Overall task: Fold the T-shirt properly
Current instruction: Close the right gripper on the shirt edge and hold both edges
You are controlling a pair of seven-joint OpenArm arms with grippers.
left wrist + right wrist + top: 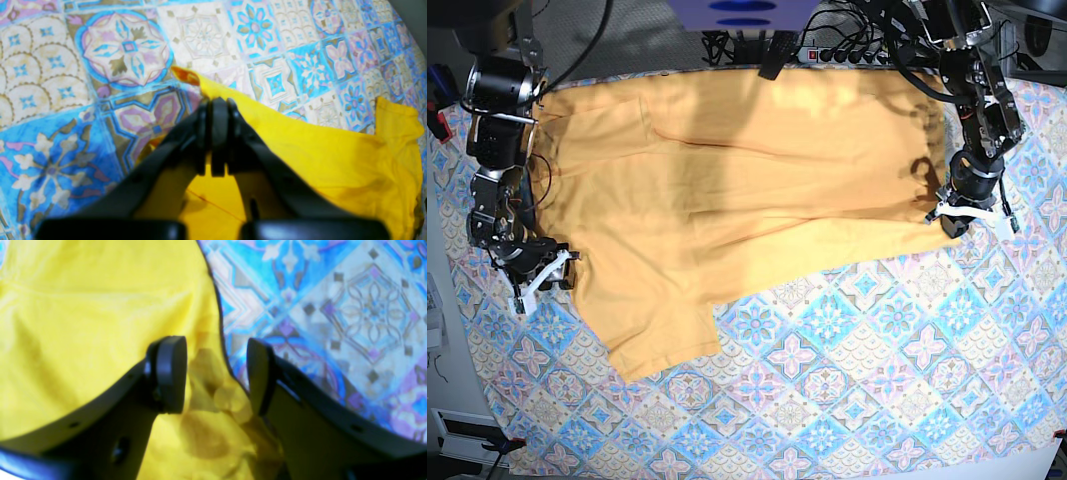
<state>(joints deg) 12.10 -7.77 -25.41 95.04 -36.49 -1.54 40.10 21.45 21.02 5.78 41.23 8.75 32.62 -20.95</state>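
Note:
The yellow-orange T-shirt (747, 190) lies spread over the far half of the patterned tablecloth (847, 400). My left gripper (968, 216) is at the shirt's right corner. In the left wrist view it (218, 101) is shut on the shirt's edge (333, 156), and a small fabric tip sticks out past the fingertips. My right gripper (539, 272) is at the shirt's left edge. In the right wrist view it (215, 373) is open, with one finger (170, 373) over the shirt (83, 323) and the other over the tablecloth (350, 306), so the jaws straddle the hem.
Cables and a power strip (847, 45) run along the table's back edge. A blue-lit device (742, 12) stands at the back centre. The tablecloth's near half (827, 420) lies flat, and its front edge runs along the bottom of the base view.

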